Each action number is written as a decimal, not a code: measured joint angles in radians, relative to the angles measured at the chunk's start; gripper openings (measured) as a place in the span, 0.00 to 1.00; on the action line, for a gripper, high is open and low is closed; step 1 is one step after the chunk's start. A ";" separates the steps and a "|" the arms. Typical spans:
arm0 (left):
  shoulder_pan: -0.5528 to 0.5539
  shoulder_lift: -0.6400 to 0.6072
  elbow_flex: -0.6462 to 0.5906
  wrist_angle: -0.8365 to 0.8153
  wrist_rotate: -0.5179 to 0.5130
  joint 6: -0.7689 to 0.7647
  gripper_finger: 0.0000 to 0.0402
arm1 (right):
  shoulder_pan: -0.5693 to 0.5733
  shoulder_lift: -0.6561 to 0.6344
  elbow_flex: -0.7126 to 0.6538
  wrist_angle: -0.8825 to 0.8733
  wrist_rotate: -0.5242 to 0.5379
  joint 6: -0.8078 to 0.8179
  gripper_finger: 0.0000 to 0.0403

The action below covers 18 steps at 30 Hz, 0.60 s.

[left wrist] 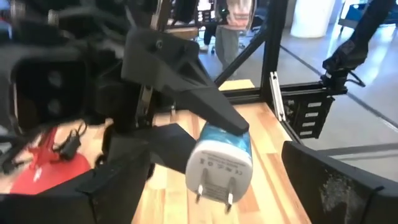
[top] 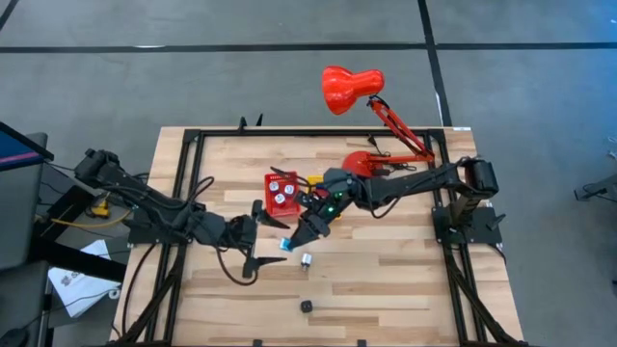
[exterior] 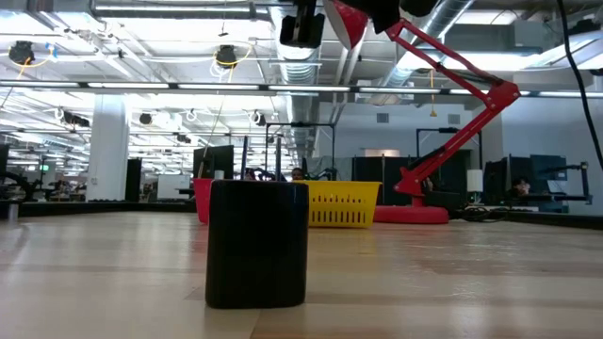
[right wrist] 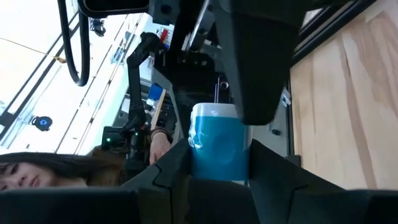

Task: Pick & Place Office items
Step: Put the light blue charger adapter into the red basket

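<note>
Right fingers [top: 289, 241]: clamped on a light blue plug adapter [top: 285, 245], held up off the bench near its middle; in the right wrist view the adapter [right wrist: 219, 142] sits pinched between the two dark fingers.
Left fingers [top: 258, 238]: spread wide, the adapter between their open tips; the left wrist view looks straight at its white pronged face [left wrist: 219, 167].
Small white piece [top: 306, 259]: lying on the bench just beside the raised adapter, toward the near edge.
Black piece [top: 306, 306]: alone near the near edge, centre; it stands large in the low view [exterior: 257, 243].
Red bin [top: 281, 193]: middle of the bench, white pieces inside.
Yellow bin [exterior: 344, 203]: touching the red bin's right-arm side.
Red desk lamp [top: 353, 87]: base at the far right corner, head out past the far edge.
</note>
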 joint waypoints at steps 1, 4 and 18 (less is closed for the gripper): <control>0.000 0.000 0.000 0.003 0.001 0.017 0.87 | 0.000 0.001 0.000 0.000 0.000 0.001 0.32; 0.000 -0.001 0.000 0.003 0.001 0.032 0.83 | 0.001 0.001 0.000 0.002 0.000 0.004 0.32; 0.017 0.004 0.000 0.003 0.000 0.034 0.60 | 0.000 0.002 0.000 0.027 0.001 0.043 0.32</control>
